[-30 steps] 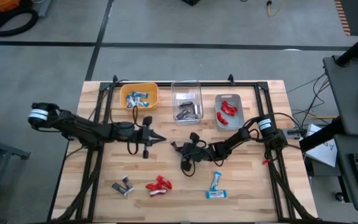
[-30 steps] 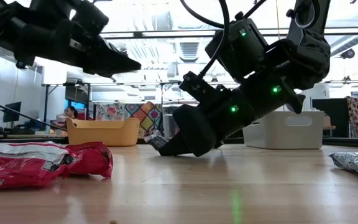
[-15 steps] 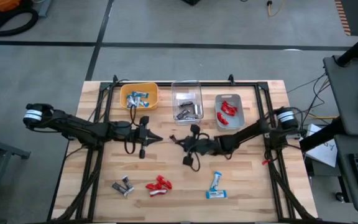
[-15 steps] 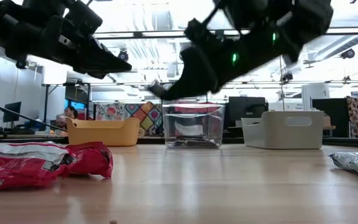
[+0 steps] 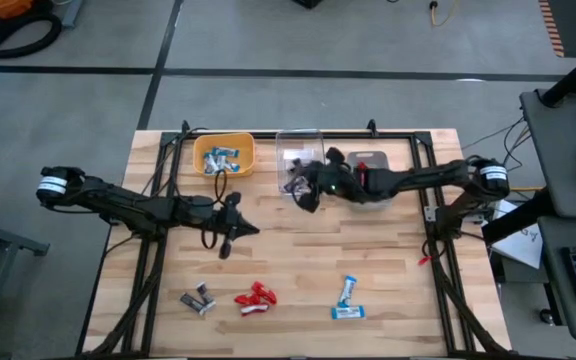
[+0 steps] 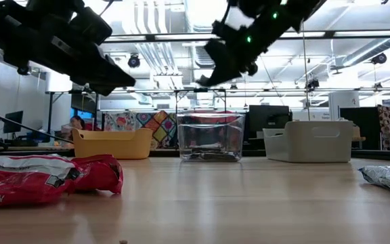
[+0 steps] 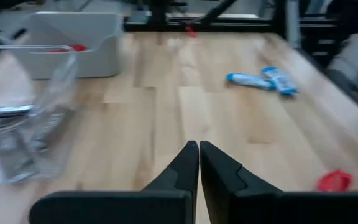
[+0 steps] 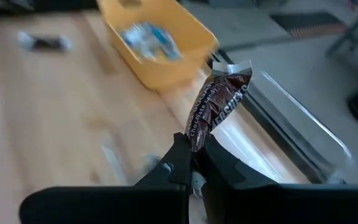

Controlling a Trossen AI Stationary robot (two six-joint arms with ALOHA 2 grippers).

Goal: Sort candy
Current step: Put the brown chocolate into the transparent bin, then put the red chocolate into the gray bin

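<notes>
a pale wooden table [image 5: 298, 270] stands on a grey floor, with a workshop room showing beyond it in the low view. along the table's far edge sit three bins in a row: a yellow bin [image 5: 224, 155] with blue-and-white candy in it, a clear bin [image 5: 299, 158] holding dark brown candy, and a grey bin [image 5: 369, 181] partly hidden under the right arm. the right gripper [image 8: 194, 163] reaches over the clear bin, its jaws pressed together on the lower end of a dark brown candy [image 8: 217, 109] with silvery ends, which stands upward from the fingertips above the clear bin's rim. the left gripper [image 7: 198, 152] hangs above the table's middle left, apart from the bins, jaws pressed together and holding nothing. near the table's front edge lie the loose sweets: a pair of dark brown candies [image 5: 199, 298] at the left, red candies [image 5: 255, 298] just beside them, and blue-and-white candies [image 5: 346, 298] farther right, well apart from both grippers. in the low view a red candy [image 6: 46, 177] lies close in the foreground.
</notes>
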